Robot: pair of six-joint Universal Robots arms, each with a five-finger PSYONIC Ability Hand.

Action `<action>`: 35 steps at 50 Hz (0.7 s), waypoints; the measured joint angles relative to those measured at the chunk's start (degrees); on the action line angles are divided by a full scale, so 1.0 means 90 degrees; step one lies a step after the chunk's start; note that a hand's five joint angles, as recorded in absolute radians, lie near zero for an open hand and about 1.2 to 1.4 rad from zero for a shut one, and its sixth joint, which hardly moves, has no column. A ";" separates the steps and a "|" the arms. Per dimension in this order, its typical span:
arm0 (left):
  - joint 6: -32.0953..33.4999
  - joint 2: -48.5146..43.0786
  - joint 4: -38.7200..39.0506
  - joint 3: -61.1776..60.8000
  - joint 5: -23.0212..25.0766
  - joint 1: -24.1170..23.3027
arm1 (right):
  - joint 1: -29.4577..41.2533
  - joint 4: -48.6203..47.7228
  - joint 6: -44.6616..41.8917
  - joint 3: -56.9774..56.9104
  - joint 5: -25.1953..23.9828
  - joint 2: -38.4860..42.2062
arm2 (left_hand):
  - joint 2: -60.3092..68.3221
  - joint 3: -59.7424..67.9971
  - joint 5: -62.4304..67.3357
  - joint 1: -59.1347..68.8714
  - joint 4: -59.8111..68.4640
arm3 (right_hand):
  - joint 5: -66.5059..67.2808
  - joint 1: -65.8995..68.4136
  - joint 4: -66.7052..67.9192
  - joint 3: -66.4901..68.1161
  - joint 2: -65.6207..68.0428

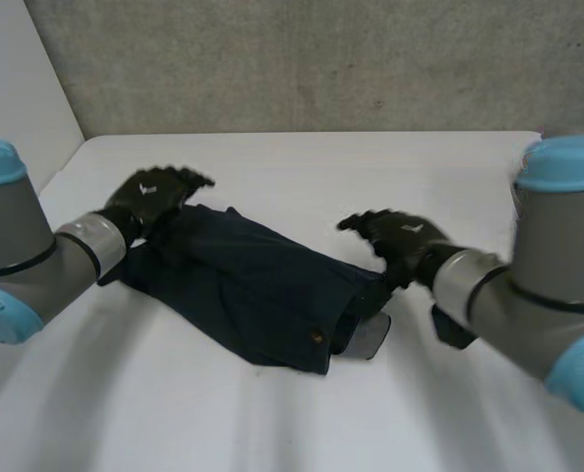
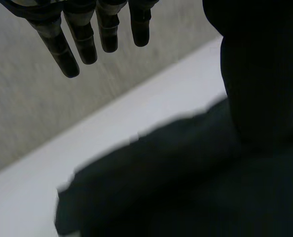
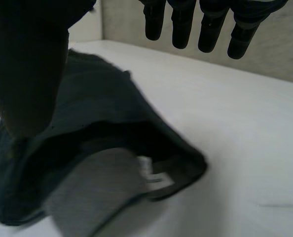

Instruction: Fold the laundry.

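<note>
Garment (image 1: 253, 290): dark navy cloth, bunched into a long heap on the white tabletop (image 1: 390, 167); it lies between the two hands, one end under the left robot hand and the other just beside the right robot hand.
Left robot hand (image 1: 156, 197): over the garment's end; fingers (image 2: 85, 42) straight and spread wide, holding nothing. Its thumb hangs above the dark cloth, and I cannot tell whether they touch.
Right robot hand (image 1: 402, 241): just beyond the garment's other end; fingers (image 3: 210, 27) straight and relaxed, wide, gripping nothing. Its thumb hangs above the cloth.
Open end: beneath the right robot hand's palm the garment gapes, showing a grey lining (image 3: 97, 192) and a small white label (image 3: 154, 178).
Button (image 1: 317, 336): small and brownish, on the garment's near edge, closer to the right robot hand than to the left robot hand.
Wall (image 1: 321, 59): grey, past both hands' fingertips.
</note>
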 measured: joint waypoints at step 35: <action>-0.0959 0.3370 0.0462 -0.0996 -0.1194 -0.0761 | -0.0229 -0.1121 -0.1425 -0.0489 0.0442 -0.1531 | 0.6296 0.6191 0.5917 0.6259 0.6326 | 0.6136 0.5580 0.6279 0.6236 0.5980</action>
